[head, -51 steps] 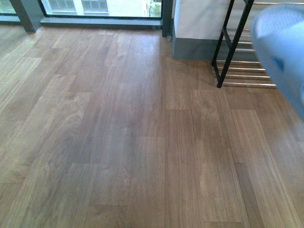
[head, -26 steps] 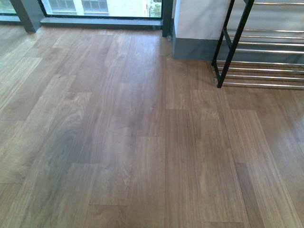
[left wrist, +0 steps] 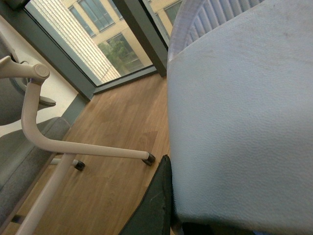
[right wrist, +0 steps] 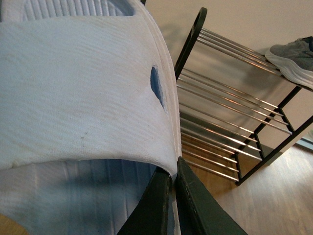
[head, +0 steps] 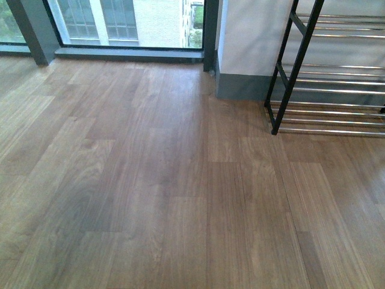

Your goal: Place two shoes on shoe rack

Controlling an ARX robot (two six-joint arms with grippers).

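Right gripper point(right wrist: 172, 172) pinched the ribbed white-soled shoe point(right wrist: 83, 83), blue spot showing; left gripper point(left wrist: 165, 176), another one. Grey sneaker point(right wrist: 293, 54) sat atop the chrome-barred shoe rack point(right wrist: 188, 46).

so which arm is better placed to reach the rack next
Right. The right gripper pinches a shoe with the shoe rack close ahead; the left wrist faces a chair and window.

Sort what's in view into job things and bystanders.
Job: left-held white-soled shoe; right-held white-soled shoe; black-framed, chrome-barred shoe rack.
Lying about: grey white-soled sneaker already on the rack's top tier; grey chair with white tubular arm.
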